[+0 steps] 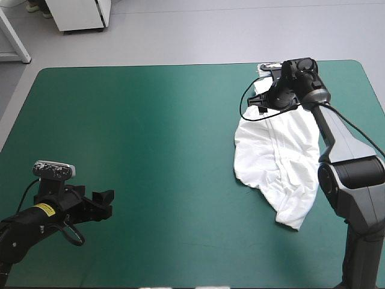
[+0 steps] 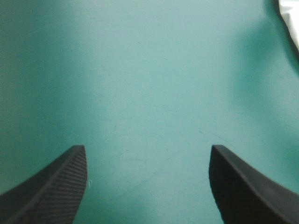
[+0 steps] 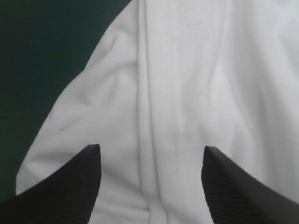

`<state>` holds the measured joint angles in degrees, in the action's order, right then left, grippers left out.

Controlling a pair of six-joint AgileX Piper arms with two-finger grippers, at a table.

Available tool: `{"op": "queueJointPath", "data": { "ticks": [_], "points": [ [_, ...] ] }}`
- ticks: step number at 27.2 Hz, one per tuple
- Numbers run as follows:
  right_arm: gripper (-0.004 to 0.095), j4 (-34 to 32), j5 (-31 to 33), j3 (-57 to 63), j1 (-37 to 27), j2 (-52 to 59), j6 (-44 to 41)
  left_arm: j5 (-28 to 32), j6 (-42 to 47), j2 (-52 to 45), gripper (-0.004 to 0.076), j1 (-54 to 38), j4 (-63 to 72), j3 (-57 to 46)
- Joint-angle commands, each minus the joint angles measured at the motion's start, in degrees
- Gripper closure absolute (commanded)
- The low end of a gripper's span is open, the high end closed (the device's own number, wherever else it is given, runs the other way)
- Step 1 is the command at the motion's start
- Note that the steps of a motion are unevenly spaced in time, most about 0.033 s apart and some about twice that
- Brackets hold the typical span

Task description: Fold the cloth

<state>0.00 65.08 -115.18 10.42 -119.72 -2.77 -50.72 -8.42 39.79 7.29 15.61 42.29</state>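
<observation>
The white T-shirt (image 1: 280, 162) lies crumpled in a long heap on the right side of the teal-green table (image 1: 162, 150). My right gripper (image 1: 263, 106) hovers over the shirt's far end, near the table's far edge. In the right wrist view its black fingers (image 3: 70, 184) stand apart, open, with creased white T-shirt (image 3: 177, 102) beneath and between them. My left gripper (image 1: 108, 203) hovers near the front left corner, far from the shirt. It is open over bare cover (image 2: 149, 107), and a sliver of something white shows beyond the table's front edge.
A bit of white (image 1: 264, 66) shows by the right gripper at the table's far edge. Bare teal-green cover stretches between the two arms across the middle and left of the table.
</observation>
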Motion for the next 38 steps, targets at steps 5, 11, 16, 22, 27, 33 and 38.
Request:
{"op": "queueJointPath", "data": {
  "ticks": [5, 11, 16, 22, 27, 33, 38],
  "points": [
    [0.0314, -0.50, -1.35, -4.50, -0.10, -7.31, -0.79, 1.77, 0.40, -1.21, 0.0197, 0.26, 1.37, 3.78],
    [0.0750, 7.23, -2.71, -4.50, 2.19, -10.68, 6.33, 1.15, 0.98, -1.89, 0.0197, 0.26, 1.37, 4.37],
    [0.0924, 8.04, -0.59, -7.98, 9.86, -10.45, 13.98, -0.32, 0.98, -1.89, 0.0197, 0.26, 0.65, 4.37],
    [0.0924, 8.18, 4.70, -13.98, 22.79, -9.80, 16.64, -0.32, 0.98, -1.89, 0.0197, 0.26, -2.30, 5.40],
    [0.0925, 7.68, 4.70, -14.35, 33.77, -8.82, 17.11, -0.32, 0.98, -1.89, 0.0197, 0.26, -2.30, 5.64],
    [0.0925, 6.32, 4.70, -14.35, 45.34, -8.82, 17.26, -0.32, 0.81, -1.89, 0.0197, 0.26, -5.25, 7.01],
    [0.0819, 1.36, 4.40, -14.35, 49.35, -8.82, 13.89, -0.43, 1.85, -1.89, 0.0197, 0.26, -9.66, 9.26]
  ]
}}
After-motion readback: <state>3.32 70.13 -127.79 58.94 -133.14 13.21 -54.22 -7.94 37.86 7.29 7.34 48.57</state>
